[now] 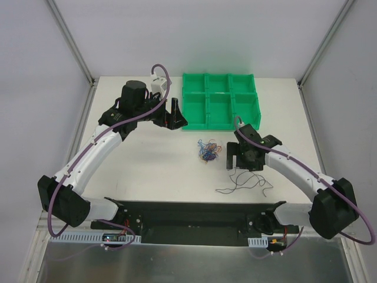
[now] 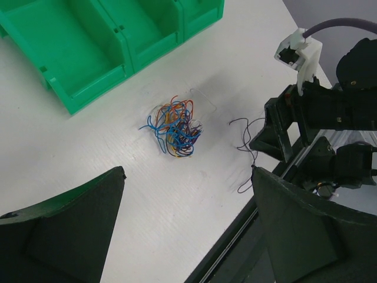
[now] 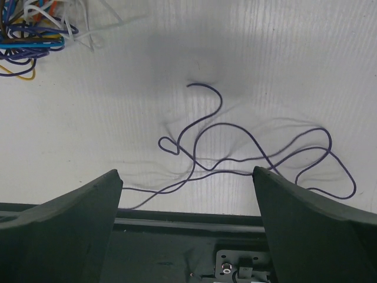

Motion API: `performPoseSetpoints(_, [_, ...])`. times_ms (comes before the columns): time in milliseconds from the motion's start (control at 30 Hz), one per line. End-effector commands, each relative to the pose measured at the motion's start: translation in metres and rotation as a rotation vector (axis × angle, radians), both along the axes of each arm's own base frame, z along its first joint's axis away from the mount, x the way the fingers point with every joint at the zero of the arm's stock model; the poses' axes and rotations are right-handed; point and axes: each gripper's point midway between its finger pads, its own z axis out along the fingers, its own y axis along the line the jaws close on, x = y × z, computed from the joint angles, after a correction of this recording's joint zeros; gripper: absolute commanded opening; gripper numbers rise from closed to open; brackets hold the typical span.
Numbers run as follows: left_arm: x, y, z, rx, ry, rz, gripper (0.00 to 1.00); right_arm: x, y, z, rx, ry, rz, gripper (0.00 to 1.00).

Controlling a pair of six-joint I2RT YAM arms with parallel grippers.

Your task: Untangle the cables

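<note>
Two grippers show jaws wide apart and empty: the left gripper hangs near the green bins, the right gripper over a loose purple strand by the table's near edge. Most cables sit bunched in a small knot mid-table, apart from that strand.
</note>
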Motion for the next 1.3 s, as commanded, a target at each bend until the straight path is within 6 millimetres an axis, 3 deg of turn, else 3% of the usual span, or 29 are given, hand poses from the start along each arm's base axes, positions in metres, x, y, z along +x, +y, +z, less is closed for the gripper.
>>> performPoseSetpoints(0, [0.0,0.004,0.017,-0.02,-0.07,0.003,0.88,0.012,0.015,-0.01,-0.01,-0.064,0.036,0.96])
performPoseSetpoints(167, [0.001,0.002,0.013,-0.018,-0.06,0.001,0.88,0.028,0.018,-0.02,-0.119,-0.101,0.022,0.97])
performPoseSetpoints(300, [0.004,0.002,0.008,-0.008,-0.051,0.003,0.88,0.023,0.022,-0.023,-0.116,-0.073,0.055,0.92])
performPoseSetpoints(367, [0.004,0.001,0.008,-0.01,-0.05,0.001,0.88,0.018,0.011,-0.018,-0.145,-0.066,0.026,0.95])
performPoseSetpoints(433, [0.003,0.0,0.008,-0.016,-0.044,-0.005,0.88,0.016,-0.012,-0.004,-0.201,-0.079,-0.124,1.0])
performPoseSetpoints(467, [0.003,0.0,0.007,-0.017,-0.041,-0.006,0.88,0.011,-0.023,0.003,-0.215,-0.078,-0.209,0.96])
performPoseSetpoints(567, [0.004,-0.002,0.005,-0.019,-0.031,-0.01,0.88,-0.002,-0.033,0.015,-0.16,-0.051,-0.447,0.96])
performPoseSetpoints(700, [0.003,-0.003,0.004,-0.026,-0.021,-0.018,0.88,-0.029,-0.038,-0.002,0.0,0.067,-0.694,0.96])
performPoseSetpoints(833, [0.001,-0.003,0.007,-0.033,-0.027,-0.021,0.88,-0.025,-0.043,-0.017,0.164,-0.032,-0.835,0.96])
performPoseSetpoints(933, [0.001,-0.003,0.007,-0.032,-0.027,-0.018,0.88,-0.029,-0.054,-0.026,0.163,-0.053,-0.908,0.96])
performPoseSetpoints(1067, [0.0,-0.004,0.008,-0.041,-0.022,-0.026,0.88,-0.027,-0.053,-0.038,0.127,-0.004,-0.89,0.96])
performPoseSetpoints(1267, [-0.001,-0.004,0.01,-0.042,-0.032,-0.025,0.88,-0.008,-0.047,-0.048,0.096,-0.004,-0.848,0.96])
